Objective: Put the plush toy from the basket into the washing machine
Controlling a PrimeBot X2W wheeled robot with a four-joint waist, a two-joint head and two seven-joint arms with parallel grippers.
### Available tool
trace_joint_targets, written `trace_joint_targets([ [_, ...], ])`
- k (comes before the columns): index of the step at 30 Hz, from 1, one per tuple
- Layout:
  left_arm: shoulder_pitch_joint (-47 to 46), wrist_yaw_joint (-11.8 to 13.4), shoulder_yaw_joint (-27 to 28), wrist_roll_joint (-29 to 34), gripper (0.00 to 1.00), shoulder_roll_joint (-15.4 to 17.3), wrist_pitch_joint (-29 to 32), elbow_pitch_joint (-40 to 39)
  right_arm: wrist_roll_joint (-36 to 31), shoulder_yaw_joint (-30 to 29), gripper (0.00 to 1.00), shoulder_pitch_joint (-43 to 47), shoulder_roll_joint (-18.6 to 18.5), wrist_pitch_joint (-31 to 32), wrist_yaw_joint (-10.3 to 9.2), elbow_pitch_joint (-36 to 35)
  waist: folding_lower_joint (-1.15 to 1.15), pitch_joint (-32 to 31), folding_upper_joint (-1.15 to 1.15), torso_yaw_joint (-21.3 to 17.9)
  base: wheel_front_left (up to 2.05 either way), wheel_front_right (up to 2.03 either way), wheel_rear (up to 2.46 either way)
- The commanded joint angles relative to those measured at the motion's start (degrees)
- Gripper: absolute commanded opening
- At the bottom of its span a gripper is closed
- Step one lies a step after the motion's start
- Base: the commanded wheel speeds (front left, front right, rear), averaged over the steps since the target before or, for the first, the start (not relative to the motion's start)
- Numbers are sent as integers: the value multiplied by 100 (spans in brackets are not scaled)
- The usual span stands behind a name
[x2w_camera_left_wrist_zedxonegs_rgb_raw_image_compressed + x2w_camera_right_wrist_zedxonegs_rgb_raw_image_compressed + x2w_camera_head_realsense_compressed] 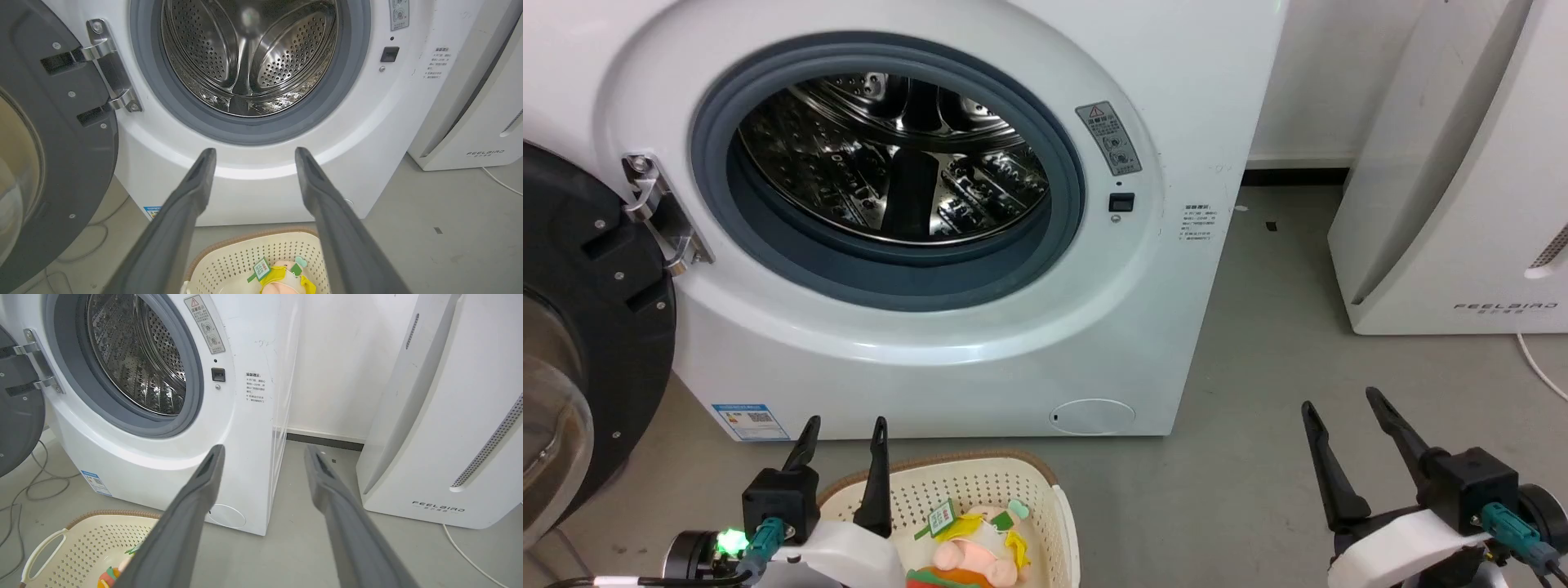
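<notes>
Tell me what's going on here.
A two-armed robot faces the washing machine. Its door is swung open to the left, and the drum looks empty. The toy lies in the basket on the floor in front of the machine, not yet picked up. The left gripper is open near the basket, holding nothing. The right gripper is open too, off to the right over the floor.

I can read "FEELBIRD" low on the white appliance. The washing machine has a grey sticker with a red warning triangle. The print on its blue label is too small for me to read.
</notes>
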Motion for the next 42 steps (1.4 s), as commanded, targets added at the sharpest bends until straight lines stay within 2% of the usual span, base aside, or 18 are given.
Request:
trace_joint_targets([
  [1,-87,20,-23,-49,100,0,-57,48,47,-16,100,-22,1,-63,-1,-56,0,41,0,-11,0,0,0],
  [20,-626,-104,-30,-110,100,61,-285,950,196,-81,100,-196,1,-289,-2,-219,0,756,0,-137,0,0,0],
  [42,-2143,-376,-296,-214,100,352,-305,3144,402,-144,100,-441,2,-552,-3,-430,0,2000,0,-367,0,0,0],
])
